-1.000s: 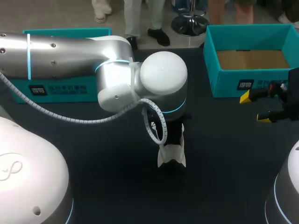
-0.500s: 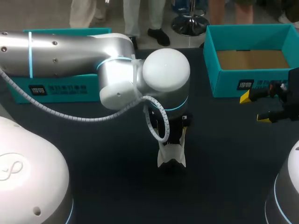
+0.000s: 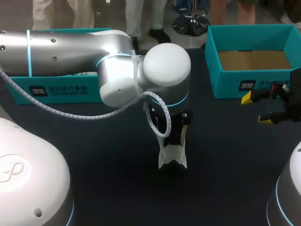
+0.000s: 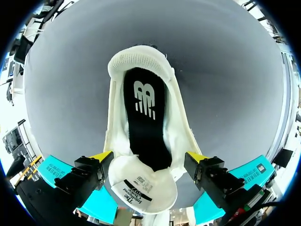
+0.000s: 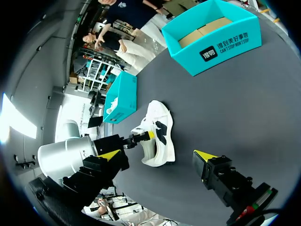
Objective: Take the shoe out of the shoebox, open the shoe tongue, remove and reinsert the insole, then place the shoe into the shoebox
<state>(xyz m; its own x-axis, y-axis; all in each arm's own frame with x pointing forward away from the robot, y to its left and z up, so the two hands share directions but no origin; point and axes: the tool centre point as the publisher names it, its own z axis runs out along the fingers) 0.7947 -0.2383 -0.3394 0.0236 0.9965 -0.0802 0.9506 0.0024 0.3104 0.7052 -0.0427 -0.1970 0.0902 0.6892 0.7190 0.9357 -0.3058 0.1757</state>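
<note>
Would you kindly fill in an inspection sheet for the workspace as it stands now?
Surface: dark table, one plain cover.
Job's things: white shoe lies mid-table, out of the box, with the black insole inside. The open teal shoebox is at the far right, the second teal box at the far left.
Clutter: nothing seen.
Grippers: left gripper open, astride the shoe. Right gripper open, above bare table near the shoebox.
Cables: ribbed white hose hangs along the left arm.
Surroundings: people and a metal stool behind the table.

A white shoe [image 4: 136, 59] lies on the dark worktop [image 4: 235, 84], heel away from the gripper [image 4: 149, 157]. Its black insole [image 4: 143, 122] shows inside. The tongue [image 4: 141, 186] is folded back toward the gripper, whose spread fingers flank the shoe's sides.
</note>
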